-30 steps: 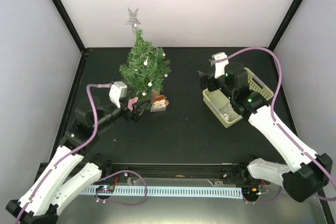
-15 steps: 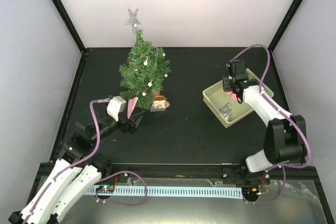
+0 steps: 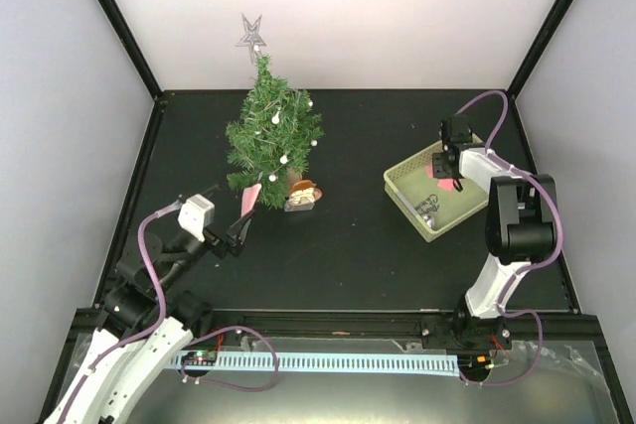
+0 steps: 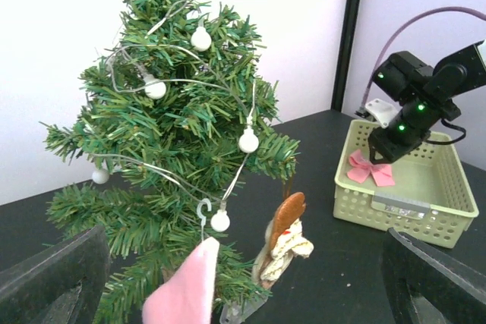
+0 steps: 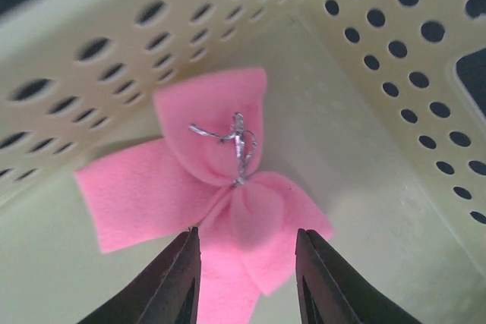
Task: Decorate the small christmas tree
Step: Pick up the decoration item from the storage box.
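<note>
Pink felt bow point(image 5: 220, 180) lies flat on the basket point(image 5: 91, 51) floor. Its lower lobe sits between the fingers of the right gripper point(image 5: 247, 242), which stand part-open astride it; we see no pinch on the felt.

Risks, in our judgement:
- The thin felt may slip from between the pads.
- The pads may scrape the floor and miss the felt.
- The wire loop point(image 5: 231, 142), just ahead of the fingertips, may snag a wall hole on the lift.

Perforated walls rise close ahead of the fingers and on both sides, so open room is upward only.

The left gripper point(image 4: 244, 248) is spread wide and holds nothing. The tree point(image 4: 182, 134) stands near, directly ahead of its fingers, with a pink ornament point(image 4: 186, 286) hanging between them. Advancing would likely brush the branches. We judge the free room to be behind these fingers and to their right.
</note>
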`<state>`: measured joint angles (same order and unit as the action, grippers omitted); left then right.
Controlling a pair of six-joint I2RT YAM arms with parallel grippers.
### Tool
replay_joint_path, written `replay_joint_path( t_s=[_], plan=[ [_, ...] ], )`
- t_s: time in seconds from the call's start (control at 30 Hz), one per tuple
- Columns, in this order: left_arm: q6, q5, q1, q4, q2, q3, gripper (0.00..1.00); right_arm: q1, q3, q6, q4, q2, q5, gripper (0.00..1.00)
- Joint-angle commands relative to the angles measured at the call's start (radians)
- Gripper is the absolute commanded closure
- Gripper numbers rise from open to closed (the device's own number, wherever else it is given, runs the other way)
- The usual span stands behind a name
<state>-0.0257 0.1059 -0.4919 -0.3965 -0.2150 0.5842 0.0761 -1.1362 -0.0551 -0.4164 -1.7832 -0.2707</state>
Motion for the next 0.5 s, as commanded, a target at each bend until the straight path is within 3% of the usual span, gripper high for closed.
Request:
replay_joint_path(
  t_s=[0.0,0.33,0.47],
  plan=[
    [0.026,-0.054,0.009,-0.003,0.014,-0.003,0.01,-0.029,-0.032,-0.038,0.016,-0.048,0.063,0.63],
    [0.033,-0.055,0.01,-0.003,0.008,-0.003,0.01,-0.031,-0.067,-0.067,0.021,-0.142,0.081,0.61],
    [0.035,-0.058,0.017,-0.004,0.002,-0.003,0.01,-0.03,-0.081,-0.061,-0.007,-0.162,0.06,0.76]
  ],
)
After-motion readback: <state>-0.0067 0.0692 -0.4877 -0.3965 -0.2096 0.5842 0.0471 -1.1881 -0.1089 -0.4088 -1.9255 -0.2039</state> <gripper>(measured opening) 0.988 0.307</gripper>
